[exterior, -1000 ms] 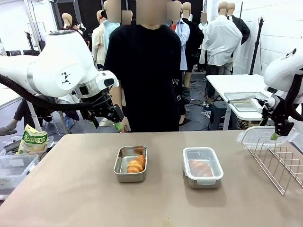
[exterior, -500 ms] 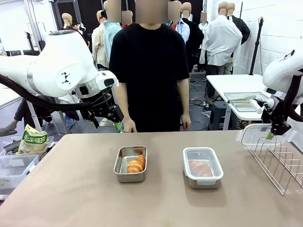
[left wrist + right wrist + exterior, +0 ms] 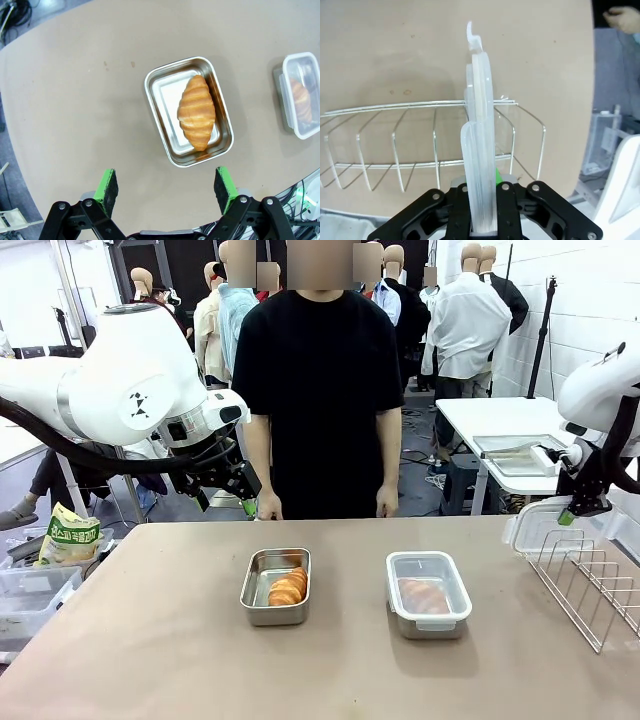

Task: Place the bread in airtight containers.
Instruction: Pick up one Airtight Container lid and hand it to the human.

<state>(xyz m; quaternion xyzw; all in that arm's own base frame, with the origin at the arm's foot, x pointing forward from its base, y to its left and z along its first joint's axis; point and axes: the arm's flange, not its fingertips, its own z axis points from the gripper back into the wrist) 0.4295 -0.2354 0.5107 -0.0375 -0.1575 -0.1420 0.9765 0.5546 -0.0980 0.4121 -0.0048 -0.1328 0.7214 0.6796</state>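
An open steel airtight container [image 3: 275, 586] at mid-table holds one golden bread roll [image 3: 288, 587]. To its right a second container [image 3: 428, 594] wears a clear lid, with bread [image 3: 424, 594] dimly visible inside. From the left wrist, the open container [image 3: 163, 129] and its bread [image 3: 196, 111] lie below my left gripper [image 3: 165, 185], whose jaws stand open with nothing between them. That gripper [image 3: 245, 502] hovers high above the table, on the near side of the open container. My right gripper [image 3: 570, 516] is shut on a clear plastic lid [image 3: 535, 526] standing in the wire rack [image 3: 590, 585]; the lid [image 3: 480, 145] shows edge-on between the jaws.
A person stands at the far side, hands [image 3: 265, 508] hanging near the table's edge. The wire rack [image 3: 415, 142] takes the right end of the table. A snack bag [image 3: 68, 536] and plastic bins [image 3: 30, 595] sit off the left edge.
My right gripper has closed on the clear lid in the rack and shifted slightly. The person's arms hang at their sides. The left arm has stayed put.
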